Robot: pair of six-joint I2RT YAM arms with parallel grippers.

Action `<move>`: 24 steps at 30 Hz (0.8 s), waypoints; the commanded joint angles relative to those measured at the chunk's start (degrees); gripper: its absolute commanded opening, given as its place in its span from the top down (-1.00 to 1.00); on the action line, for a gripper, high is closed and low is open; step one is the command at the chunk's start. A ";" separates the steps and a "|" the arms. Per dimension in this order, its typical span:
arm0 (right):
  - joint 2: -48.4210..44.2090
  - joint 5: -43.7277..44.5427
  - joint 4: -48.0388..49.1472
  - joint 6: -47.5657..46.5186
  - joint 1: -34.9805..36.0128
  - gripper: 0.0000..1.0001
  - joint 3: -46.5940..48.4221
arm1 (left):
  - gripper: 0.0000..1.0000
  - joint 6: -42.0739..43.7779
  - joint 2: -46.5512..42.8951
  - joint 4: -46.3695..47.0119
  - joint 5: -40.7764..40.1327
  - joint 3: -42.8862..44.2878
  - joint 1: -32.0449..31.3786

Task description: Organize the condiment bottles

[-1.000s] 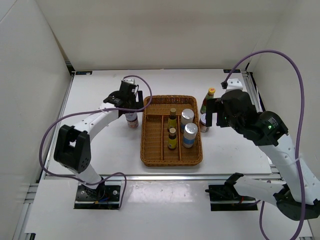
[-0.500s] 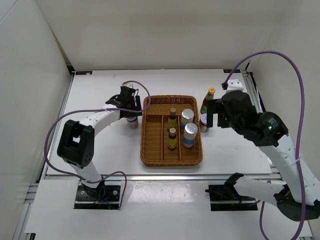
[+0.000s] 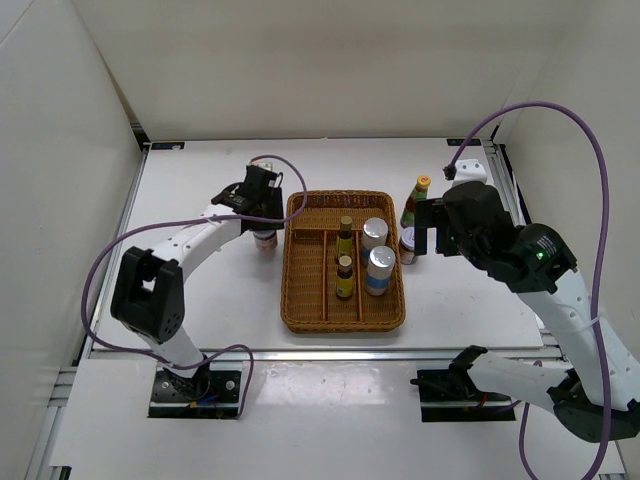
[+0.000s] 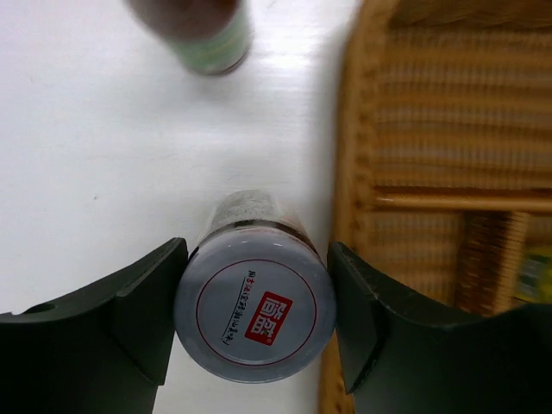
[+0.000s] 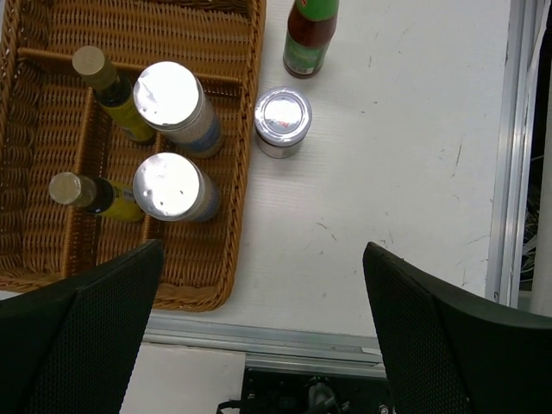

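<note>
Fingers (image 4: 142,319) of the left end effector (image 4: 254,250) are pressing on both sides of a jar (image 4: 254,315), clenching it at its pale lid with the red mark. That jar is held just above the table (image 3: 230,300), just at 9 o'clock of the basket (image 3: 343,326). A blurred sauce bottle (image 4: 211,34) is standing at 12 o'clock of the jar, apart from it.

Inside the basket, a middle compartment is holding a small yellow-labelled bottle (image 3: 346,235) with its twin (image 3: 345,275) at 6 o'clock of it. The right compartment is holding a silver-lidded can (image 3: 375,233) and a second can (image 3: 381,268).

A second jar (image 3: 407,243) is standing just outside the basket's 3 o'clock rim, with a tall orange-capped bottle (image 3: 418,200) at 12 o'clock of it. The right end effector (image 5: 263,250) is hovering released and spread wide above the table, gripping nothing.
</note>
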 commanded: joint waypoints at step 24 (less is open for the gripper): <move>1.33 6.39 -3.15 5.50 -0.06 -0.98 -2.15 | 0.79 -4.83 4.98 4.37 3.36 8.05 -12.71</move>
